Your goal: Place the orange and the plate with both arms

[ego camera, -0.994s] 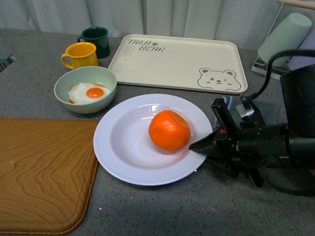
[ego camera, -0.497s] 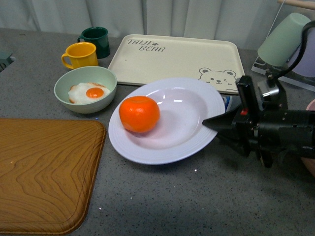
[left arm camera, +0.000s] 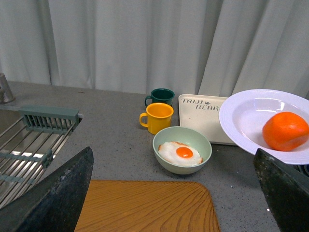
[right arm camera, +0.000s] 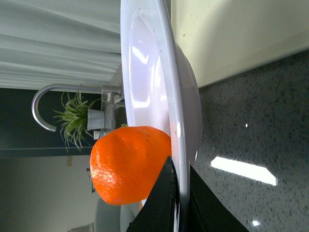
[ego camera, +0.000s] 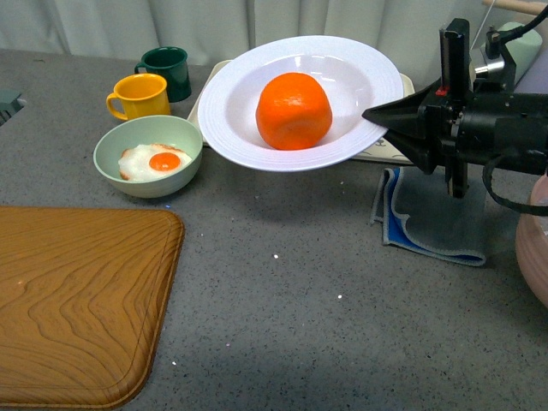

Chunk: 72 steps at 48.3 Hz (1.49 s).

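The white plate (ego camera: 244, 94) hangs in the air above the beige bear-print tray, with the orange (ego camera: 294, 110) resting in it. My right gripper (ego camera: 377, 114) is shut on the plate's right rim and carries it. In the right wrist view the plate (right arm camera: 145, 72) is edge-on, pinched between my black fingers (right arm camera: 161, 203), with the orange (right arm camera: 128, 164) beside them. The left wrist view shows the plate (left arm camera: 246, 121) and the orange (left arm camera: 285, 130) at the right. My left gripper (left arm camera: 178, 193) is open and empty, above the wooden board.
A pale green bowl with a fried egg (ego camera: 150, 156), a yellow mug (ego camera: 139, 96) and a dark green mug (ego camera: 167, 70) stand at the back left. A wooden board (ego camera: 77, 300) lies front left. A blue-edged grey cloth (ego camera: 432, 214) lies under my right arm. A sink rack (left arm camera: 29, 145) is far left.
My right gripper has lifted the plate with the orange off the table and carried it up and back, over the beige tray. The orange rolled about in the plate.
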Available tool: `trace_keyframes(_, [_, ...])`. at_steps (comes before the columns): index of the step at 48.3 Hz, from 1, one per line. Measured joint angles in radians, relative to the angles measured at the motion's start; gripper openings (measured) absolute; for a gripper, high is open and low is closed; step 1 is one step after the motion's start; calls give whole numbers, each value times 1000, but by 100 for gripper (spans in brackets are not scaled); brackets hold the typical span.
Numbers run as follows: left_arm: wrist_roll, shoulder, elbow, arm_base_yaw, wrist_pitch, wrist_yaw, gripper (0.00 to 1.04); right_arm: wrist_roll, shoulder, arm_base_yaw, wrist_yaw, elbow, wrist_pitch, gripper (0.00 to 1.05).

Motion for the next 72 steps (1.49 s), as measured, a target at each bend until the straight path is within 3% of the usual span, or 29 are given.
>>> trace_keyframes(21, [0, 0, 0, 0, 0, 0, 98, -8, 253, -3, 24, 468, -248, 1])
trace_keyframes(31, [0, 0, 0, 0, 0, 0, 98, -37, 390, 19, 56, 726, -435, 1])
trace_keyframes(43, [0, 0, 0, 0, 0, 0, 98, -84, 456, 40, 85, 858, -550, 1])
trace_keyframes(54, [0, 0, 0, 0, 0, 0, 98, -148, 446, 44, 132, 845, -553, 34])
trace_keyframes(62, [0, 0, 0, 0, 0, 0, 98, -438, 341, 44, 307, 737, -621, 70])
trace_keyframes(65, [0, 0, 0, 0, 0, 0, 98, -555, 289, 44, 399, 689, -581, 82])
trace_keyframes(70, [0, 0, 0, 0, 0, 0, 98, -871, 200, 52, 814, 462, -85, 65])
trace_keyframes(72, [0, 0, 0, 0, 0, 0, 98, -948, 142, 47, 883, 343, 72, 56])
